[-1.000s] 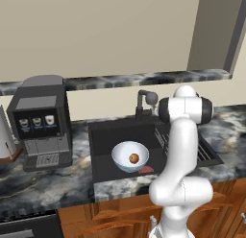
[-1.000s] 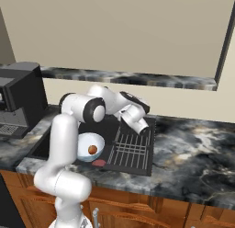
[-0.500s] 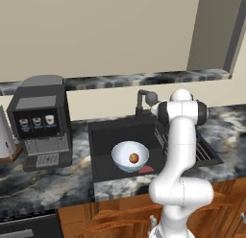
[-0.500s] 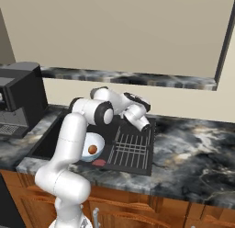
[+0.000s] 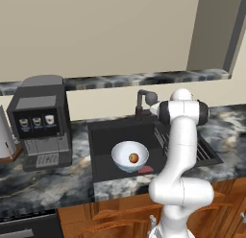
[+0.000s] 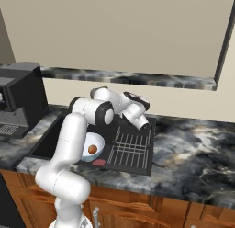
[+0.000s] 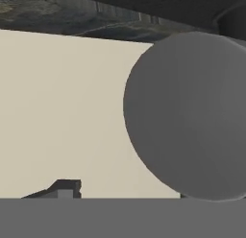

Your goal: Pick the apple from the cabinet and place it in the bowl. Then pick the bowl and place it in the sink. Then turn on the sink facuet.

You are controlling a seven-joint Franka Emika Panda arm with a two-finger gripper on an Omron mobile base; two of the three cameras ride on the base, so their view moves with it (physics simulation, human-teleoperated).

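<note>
Faucet (image 5: 144, 101), short, dark grey and arched with a rounded head, stands at the back rim of the black rectangular recessed sink (image 5: 103, 134) in the left base view, and the white arm's hand reaches in beside it from the right. Inside the basin sits the wide round white bowl with a pale blue tint (image 5: 129, 155), holding the small round orange-red apple (image 5: 133, 158); a small reddish patch lies on the basin floor just beside the bowl. A boxy grey-black coffee machine (image 5: 41, 119) stands on the dark marbled stone desk (image 5: 48, 182) to the left of the sink. In the right base view the bowl (image 6: 94, 146) with the apple (image 6: 92, 149) shows partly behind the white arm, beside the ridged wire-rack section (image 6: 131, 149) of the sink, and the white hand (image 6: 136, 110) sits above the rack near the back rim; whether the tool is apart or together I cannot tell. In the hand view the faucet's rounded grey head (image 7: 190, 114) looms close at the right against the cream wall (image 7: 62, 112), with one dark finger tip (image 7: 65, 188) at the bottom.
</note>
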